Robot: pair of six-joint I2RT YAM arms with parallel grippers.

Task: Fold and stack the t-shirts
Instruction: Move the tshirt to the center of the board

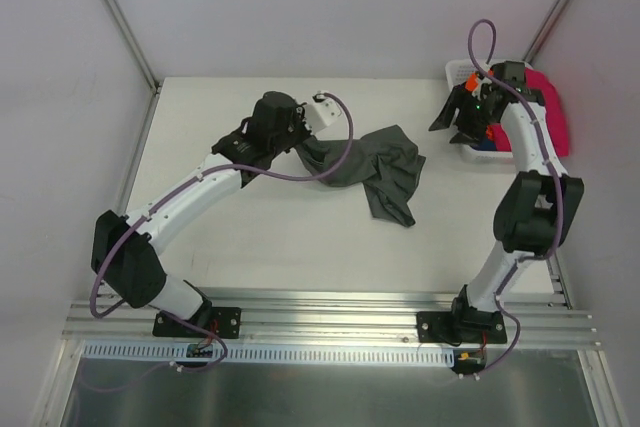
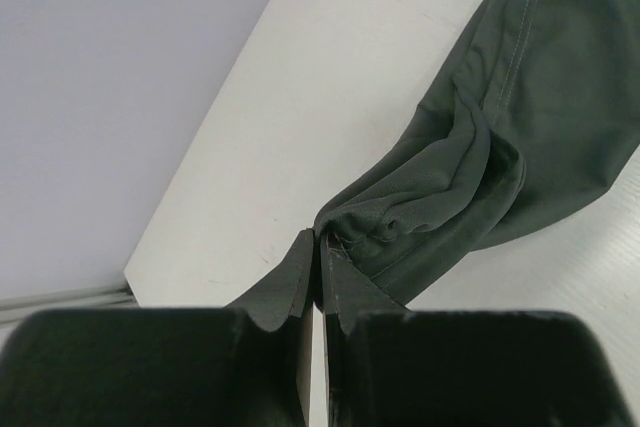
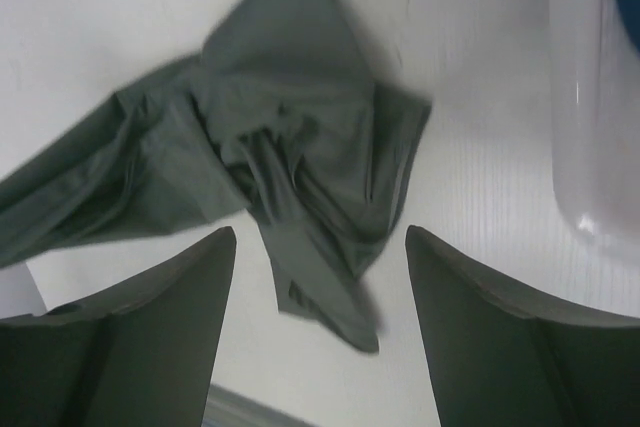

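Top cam overhead, wrist cams close, shared shirt [image 1: 385, 172]

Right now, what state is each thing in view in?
Left hand, shut on the dark grey-green t-shirt's edge.
Right hand, open, empty.
Dark grey-green t-shirt, crumpled, unfolded on the table.
Magenta-pink t-shirt, unfolded, draped at the basket.
Basket, upright, holding cloth.
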